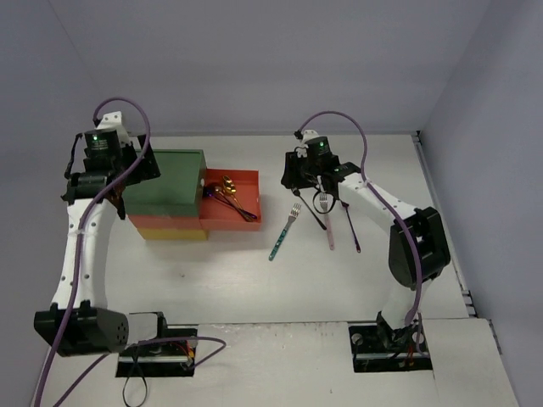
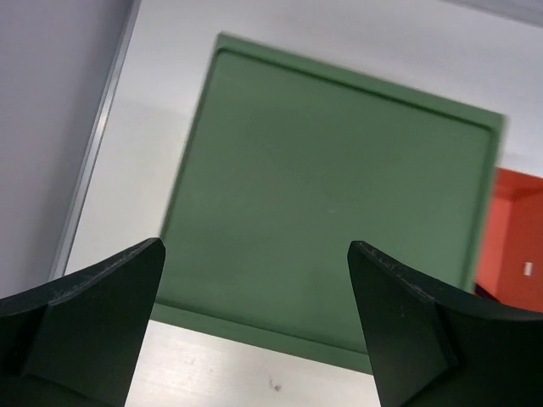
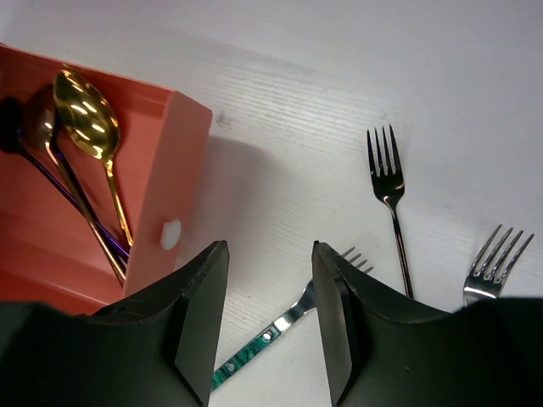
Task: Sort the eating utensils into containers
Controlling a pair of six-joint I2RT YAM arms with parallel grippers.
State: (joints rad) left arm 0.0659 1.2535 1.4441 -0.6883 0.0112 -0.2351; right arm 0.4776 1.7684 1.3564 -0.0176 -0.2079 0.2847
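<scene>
Right, the right tool (image 3: 270,254) hangs just off the open end of the orange-red drawer (image 3: 182,161). Its jaws are apart with nothing between them. Inside that drawer, at the left of the wrist view, a gold spoon (image 3: 89,119) lies over a couple of darker spoons (image 3: 76,199).

Out on the white tabletop (image 3: 339,85) the forks are waiting. A teal-handled fork (image 3: 280,324) sits directly below the gap, slanting down to the lower left. A dark fork (image 3: 392,208) lies right of centre with its tines pointing up the frame. A pale fork (image 3: 492,259) is at the lower right edge, showing little but its tines. From overhead, a slim dark piece (image 1: 349,227) lies at the far right of the group; fork or knife, I can't call it from here.

At the upper left of the overhead frame, the left tool (image 2: 256,254) hovers above the unit's green top (image 2: 331,212), jaws wide and empty.

These forks should be light, stiff and slick, and lying flat they offer little to bite. The best hold, I'd say, is across the narrow middle of the handle, jaws square to its length and pressed close to the surface. Pinch too near the tines and the fork may pivot or skid out.
</scene>
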